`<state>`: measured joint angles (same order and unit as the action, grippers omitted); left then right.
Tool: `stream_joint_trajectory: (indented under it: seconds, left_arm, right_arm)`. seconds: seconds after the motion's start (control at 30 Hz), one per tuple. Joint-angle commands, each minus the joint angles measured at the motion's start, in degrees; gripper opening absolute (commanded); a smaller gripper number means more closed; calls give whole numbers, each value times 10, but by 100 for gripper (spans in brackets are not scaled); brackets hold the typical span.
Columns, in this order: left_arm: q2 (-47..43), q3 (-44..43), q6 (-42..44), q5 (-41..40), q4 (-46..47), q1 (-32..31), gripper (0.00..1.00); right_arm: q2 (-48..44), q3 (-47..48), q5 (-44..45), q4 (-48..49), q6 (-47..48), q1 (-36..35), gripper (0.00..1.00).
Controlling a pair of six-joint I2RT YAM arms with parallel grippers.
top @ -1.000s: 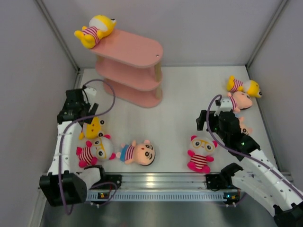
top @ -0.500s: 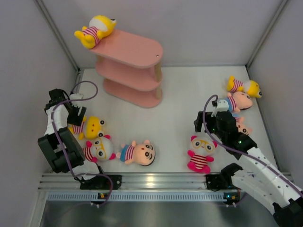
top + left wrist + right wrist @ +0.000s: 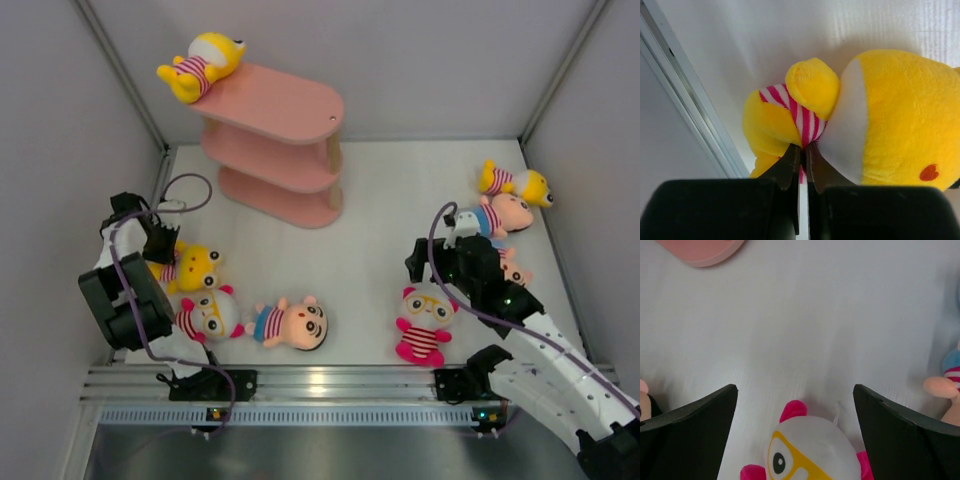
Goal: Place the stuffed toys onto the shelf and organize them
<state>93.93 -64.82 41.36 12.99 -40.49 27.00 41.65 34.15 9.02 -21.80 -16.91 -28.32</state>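
The pink shelf (image 3: 285,105) stands at the back left, with one yellow stuffed toy (image 3: 200,62) lying on its top board's left end. By the left wall, my left gripper (image 3: 160,252) is shut on the striped shirt of another yellow toy (image 3: 192,266) lying on the table. In the left wrist view the gripper (image 3: 803,148) pinches the red-and-white fabric of that toy (image 3: 890,115). My right gripper (image 3: 428,268) hangs open over a pink-and-white toy with glasses (image 3: 427,322). In the right wrist view the toy's head (image 3: 810,450) lies between the wide-apart fingers of the gripper (image 3: 794,388).
A second pink-and-white toy (image 3: 205,315) and a peach-faced toy (image 3: 295,323) lie near the front left. At the right lie a yellow toy (image 3: 520,182) and two peach-faced ones (image 3: 505,212), (image 3: 516,270). The cell walls stand close on both sides.
The left arm swung out toward the left wall, came in low behind the yellow toy and closed its jaws on the shirt. The right gripper crept slightly forward over the pink-and-white toy.
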Motion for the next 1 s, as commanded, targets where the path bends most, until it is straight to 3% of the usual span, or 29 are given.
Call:
stream_joint_trajectory:
  seconds: [0.0, 0.13, 0.27, 0.33, 0.5, 0.6, 0.73, 0.97]
  left_arm:
    - [-63, 40, -48, 62, -21, 1, 1]
    - [-167, 51, -119, 108, -23, 1, 1]
    - [-248, 36, -190, 139, -47, 1, 1]
    - [-280, 9, -205, 151, -79, 1, 1]
    - [-339, -48, -240, 205, -144, 1, 1]
    - [-358, -83, -261, 234, -177, 1, 1]
    - [-378, -114, -280, 277, -203, 1, 1]
    - [-391, -129, -300, 340, -228, -1, 1]
  right_arm:
    - [-36, 14, -71, 50, 24, 2, 99]
    - [-56, 21, -154, 116, 25, -10, 91]
    - [-24, 37, -170, 198, -3, -63, 86]
    - [25, 59, -161, 247, -4, -117, 85]
    - [199, 177, -138, 262, 43, -272, 88]
    - [285, 256, -162, 293, 43, -316, 91]
    - [379, 338, -241, 356, -5, -326, 95]
    - [504, 427, -275, 415, -63, -339, 97]
